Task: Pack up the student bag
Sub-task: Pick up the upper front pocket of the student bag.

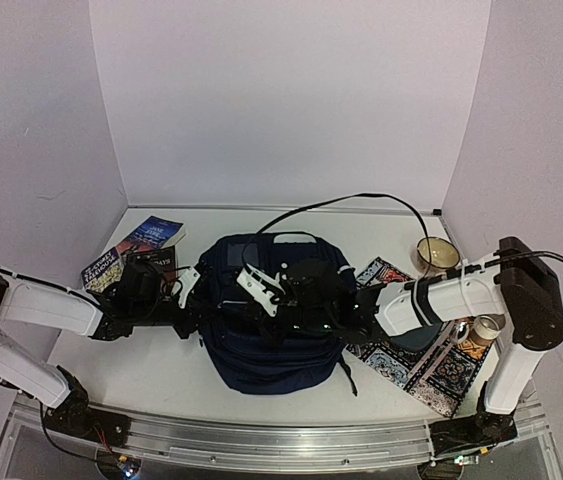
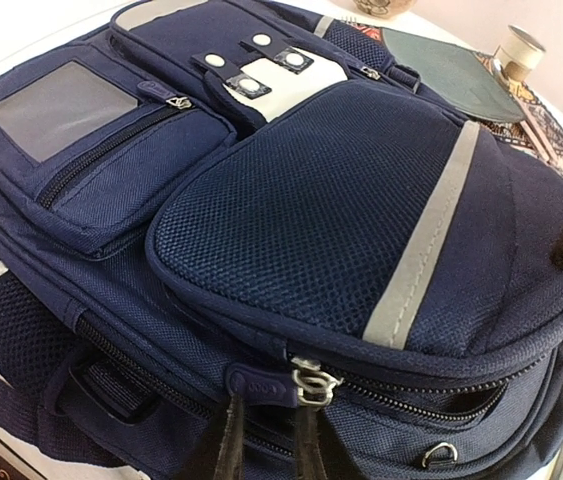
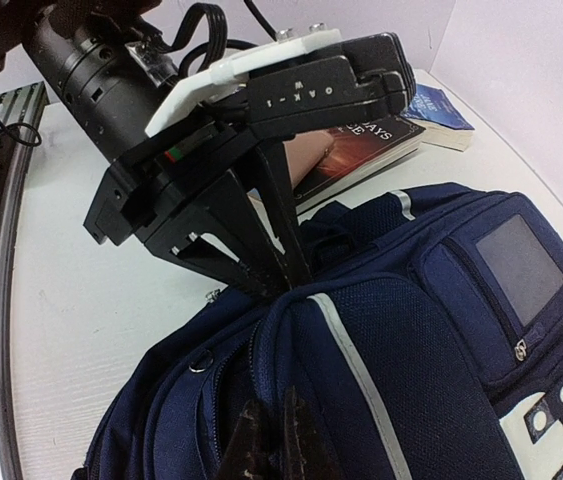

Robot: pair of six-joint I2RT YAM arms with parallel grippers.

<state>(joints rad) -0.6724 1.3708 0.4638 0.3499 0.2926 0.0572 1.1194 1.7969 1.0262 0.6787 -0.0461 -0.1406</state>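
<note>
The student bag (image 1: 286,345), dark navy with grey-white stripe trim, lies flat in the middle of the table. It fills the left wrist view (image 2: 311,200) and the right wrist view (image 3: 441,360). My left gripper (image 1: 206,303) (image 2: 266,420) is at the bag's left edge, slightly open just short of the navy zipper pull (image 2: 261,385) beside its metal slider. The zipper gapes slightly to the right of the slider. My right gripper (image 1: 261,305) (image 3: 271,425) is shut on the edge of the bag's front flap, a short way from the left gripper (image 3: 289,285).
Three books (image 1: 141,250) (image 3: 361,150) lie at the back left. A patterned mat (image 1: 431,365) lies to the right of the bag with a dark green flat item (image 2: 451,75) on it. A bowl (image 1: 438,253) and a small cup (image 1: 483,328) stand at the right.
</note>
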